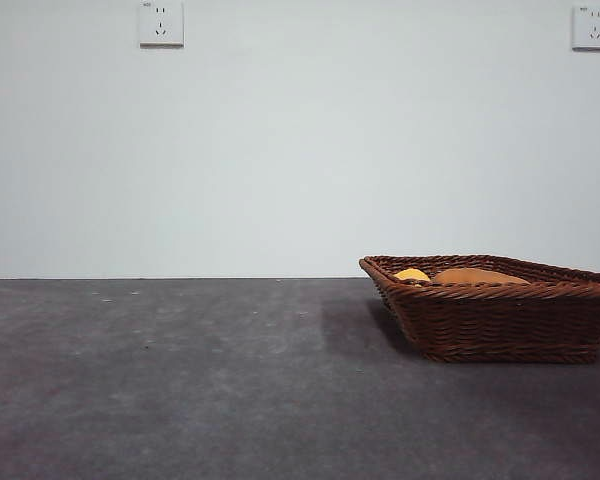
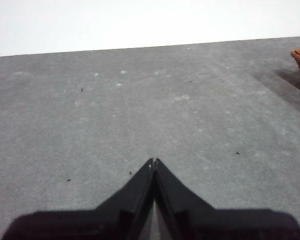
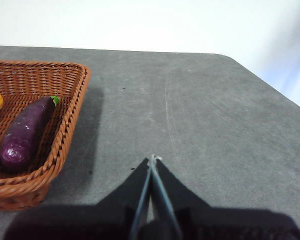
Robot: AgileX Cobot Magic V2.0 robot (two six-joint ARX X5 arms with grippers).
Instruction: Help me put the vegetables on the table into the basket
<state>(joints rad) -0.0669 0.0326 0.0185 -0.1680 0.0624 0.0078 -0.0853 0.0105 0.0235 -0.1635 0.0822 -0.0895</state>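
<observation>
Eggplant [image 3: 25,132] lies in the basket [image 3: 70,125], beside the closed, empty right end effector [image 3: 152,159]; left end effector [image 2: 153,161] likewise closed.

Even soft light; basket [image 1: 500,320] casts faint shadow leftward; pictures slightly grainy.

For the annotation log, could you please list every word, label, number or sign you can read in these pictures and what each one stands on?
No text can be read in any view.
Left wall socket: a tiny mark above its top left corner, too small to read.
Right wall socket: the same kind of mark, also unreadable.
Basket, eggplant, table and both grippers: no lettering visible.
</observation>
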